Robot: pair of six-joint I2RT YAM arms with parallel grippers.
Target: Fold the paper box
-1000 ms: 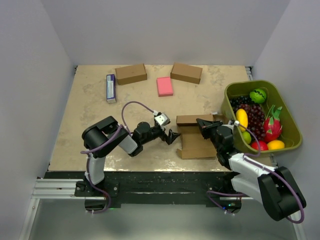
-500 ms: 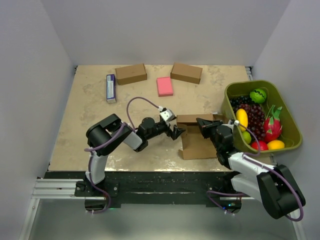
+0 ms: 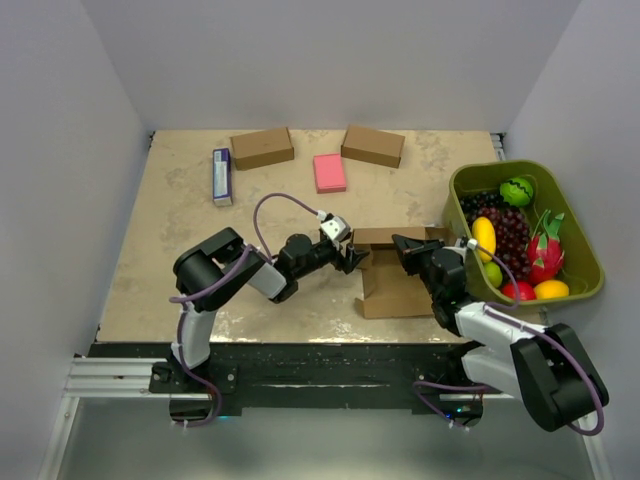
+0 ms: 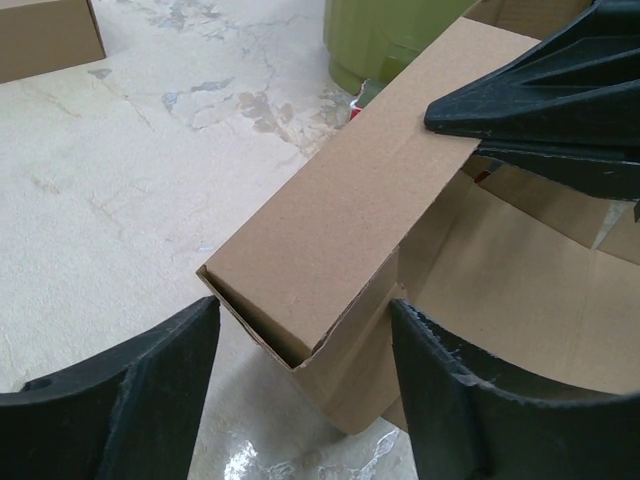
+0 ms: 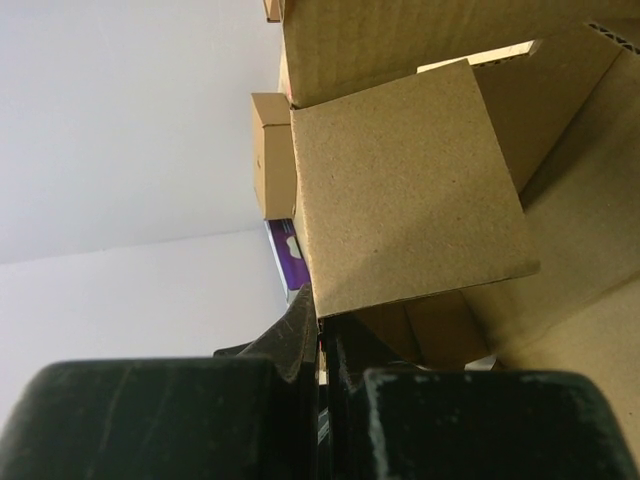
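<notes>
mid-fold: our right gripper point(image 3: 399, 243), closed tight, steadies the raised wall of the paper box point(image 3: 395, 292); our left gripper point(image 3: 353, 257) straddles its end, jaws wide. next call, likely: squeeze that corner in.

You've got open counter point(image 3: 150, 230) along the left edge, up to the purple carton point(image 3: 222, 175). At the right edge the green basket point(image 3: 490, 169) crowds the paper box point(image 3: 395, 295), and the right pincer point(image 3: 399, 244) blocks that side. Brown boxes point(image 3: 262, 147) and a pink pad point(image 3: 329, 172) line the far edge.
</notes>
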